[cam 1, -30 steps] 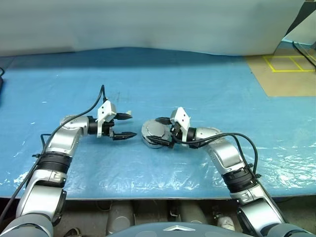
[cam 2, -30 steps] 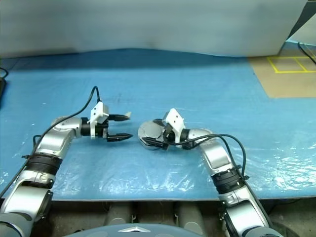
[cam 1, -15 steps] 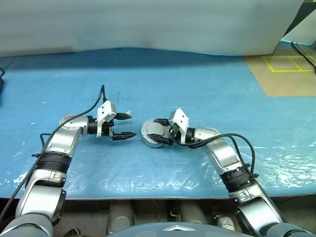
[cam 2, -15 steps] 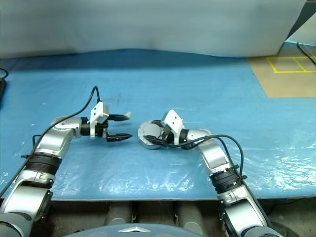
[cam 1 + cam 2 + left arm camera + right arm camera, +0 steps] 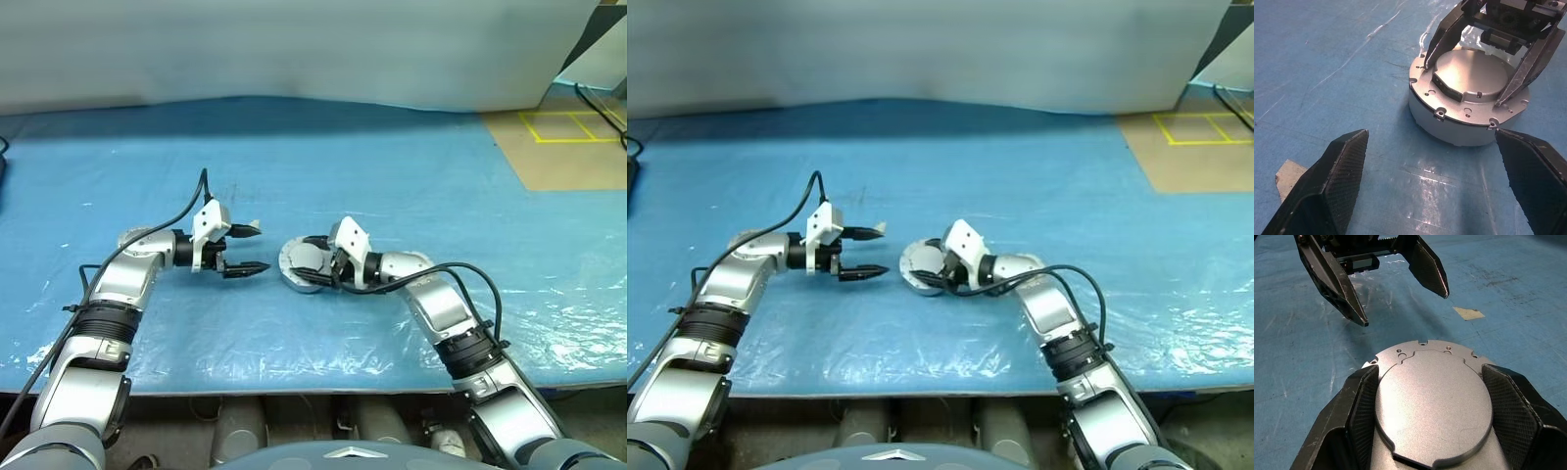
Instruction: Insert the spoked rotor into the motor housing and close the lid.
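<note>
- The motor housing (image 5: 1466, 110) sits upright on the blue table cover (image 5: 392, 147), near the front middle of the work surface, with the lid (image 5: 1434, 406) lying flat on top of it. The rotor cannot be seen; judged from this, it is already inside and the closing step is in hand.
- The right gripper (image 5: 1432, 396) is at the assembly. Its two black fingers (image 5: 1364, 406) straddle the raised central plate of the lid, one on either flank, pressed against or just beside its edge. Whether they bear any load cannot be confirmed; no lift off the table is evident.
- The left gripper (image 5: 245, 249) hovers just beside the housing on the robot's left, pointing across at it, jaws spread wide and holding nothing. The housing lies straight ahead of those jaws.
- Governing relation: the assembly is round, its axis vertical, and the right arm is the nearer one. Any seating or twisting would turn on the lid staying level and concentric on the housing rim.
- A small tan scrap (image 5: 1469, 313) lies on the cover near the left fingertips, apart from the housing.
- Room: open cover lies on all sides, and the table's front edge is well apart. The left gripper's approach line is unobstructed, should bracing be wanted.
- Risk, as judged: side pressure could slide the housing on the slick plastic.
</note>
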